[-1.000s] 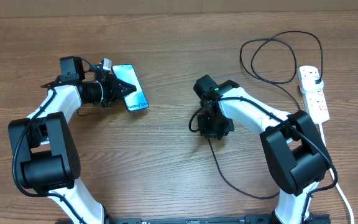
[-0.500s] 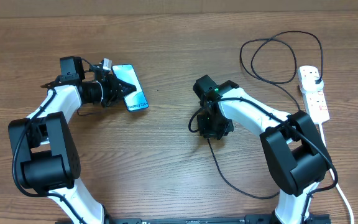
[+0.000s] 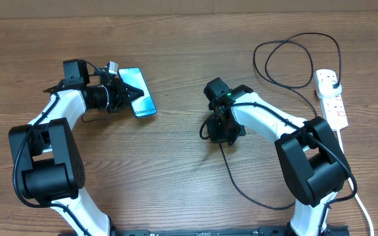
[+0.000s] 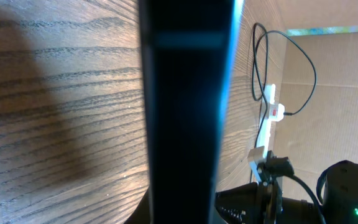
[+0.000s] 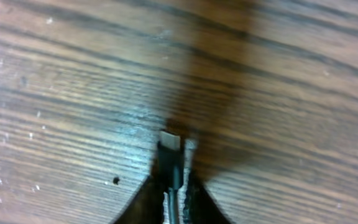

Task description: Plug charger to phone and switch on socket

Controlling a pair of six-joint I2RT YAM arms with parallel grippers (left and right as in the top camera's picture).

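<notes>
Black and limp, the charger (image 3: 231, 174) cable will trail and tug, so its stiff connector tip (image 5: 169, 144) is the place to hold. The right claw (image 5: 174, 179) pinches it there, centre frame. The left claw (image 3: 125, 92) clamps the slick, breakable phone (image 3: 142, 97), upper left. The socket (image 3: 331, 98) lies far right on the wooden desk (image 3: 176, 46), with a cardboard wall (image 4: 328, 81) behind.

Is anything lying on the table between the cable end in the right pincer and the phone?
Nothing visible. Only bare table lies between the right pincer, shut on the cable end, and the phone gripped by the left pincer.
</notes>
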